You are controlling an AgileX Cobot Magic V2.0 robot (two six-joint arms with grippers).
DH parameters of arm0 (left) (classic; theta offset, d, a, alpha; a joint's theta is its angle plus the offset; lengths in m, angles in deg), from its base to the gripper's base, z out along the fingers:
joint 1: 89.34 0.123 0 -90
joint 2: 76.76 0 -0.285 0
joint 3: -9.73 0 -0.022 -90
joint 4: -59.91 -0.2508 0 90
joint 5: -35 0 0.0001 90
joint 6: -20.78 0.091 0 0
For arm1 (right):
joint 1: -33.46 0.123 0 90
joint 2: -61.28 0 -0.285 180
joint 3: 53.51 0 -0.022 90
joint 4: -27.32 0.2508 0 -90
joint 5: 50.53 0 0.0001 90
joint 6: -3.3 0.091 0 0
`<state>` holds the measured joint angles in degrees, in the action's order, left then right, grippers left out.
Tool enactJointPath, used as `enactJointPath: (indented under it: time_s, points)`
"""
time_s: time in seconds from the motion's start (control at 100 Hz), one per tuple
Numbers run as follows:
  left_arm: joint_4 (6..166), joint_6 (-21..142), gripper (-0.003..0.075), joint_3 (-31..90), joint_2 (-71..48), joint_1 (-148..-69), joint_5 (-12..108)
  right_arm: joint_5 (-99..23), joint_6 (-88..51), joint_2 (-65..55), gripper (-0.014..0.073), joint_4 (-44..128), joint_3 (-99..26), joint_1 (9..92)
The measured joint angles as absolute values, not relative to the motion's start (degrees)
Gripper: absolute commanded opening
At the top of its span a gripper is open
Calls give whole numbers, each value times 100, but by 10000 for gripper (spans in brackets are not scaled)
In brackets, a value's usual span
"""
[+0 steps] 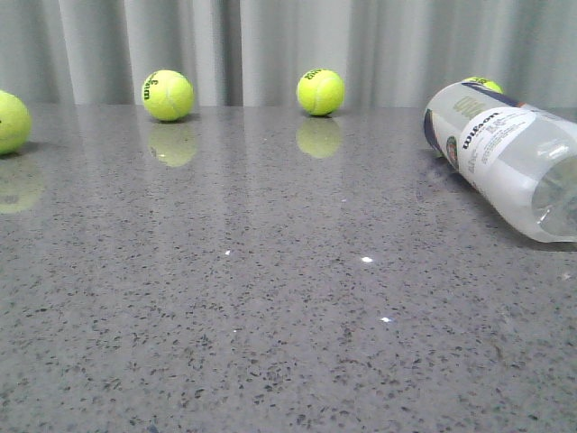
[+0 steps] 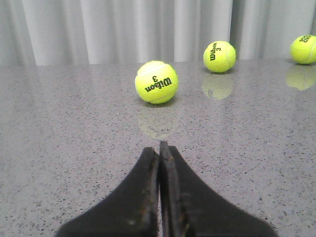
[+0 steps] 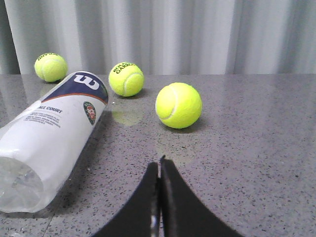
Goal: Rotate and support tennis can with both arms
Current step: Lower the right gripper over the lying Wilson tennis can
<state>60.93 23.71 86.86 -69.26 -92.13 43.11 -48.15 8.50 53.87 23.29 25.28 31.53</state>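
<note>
Front view: frosted clear plastic tennis can (image 1: 505,167) lying on its side at the grey speckled table's (image 1: 270,316) right. Left wrist view: black left gripper (image 2: 159,153) closed, empty. Right wrist view: black right gripper (image 3: 159,170) closed, empty, beside the can (image 3: 49,138).

Table (image 1: 270,298): grey speckled stone look, polished, glossy enough to mirror the balls.
Tennis can (image 1: 509,158): clear frosted plastic, smooth, with a glossy printed label.
Tennis balls (image 1: 168,95): yellow-green felt, fuzzy and matt.
My left gripper (image 2: 159,148): black, matt, slightly scuffed fingers.
My right gripper (image 3: 159,165): same black matt finish.
Curtain (image 1: 288,45): pale pleated cloth, matt.
</note>
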Motion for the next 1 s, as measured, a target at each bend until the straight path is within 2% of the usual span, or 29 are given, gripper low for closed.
enactJointPath:
  time_s: [0.77,1.0]
  points:
    - [6093,2371,-21,8686,-6926,-9213,4311,-4815,850,5387,-57,2329,2528,3153]
    - [6093,2371,-20,8686,-6926,-9213,4311,-3613,850,5315,-57,2329,1713,3153]
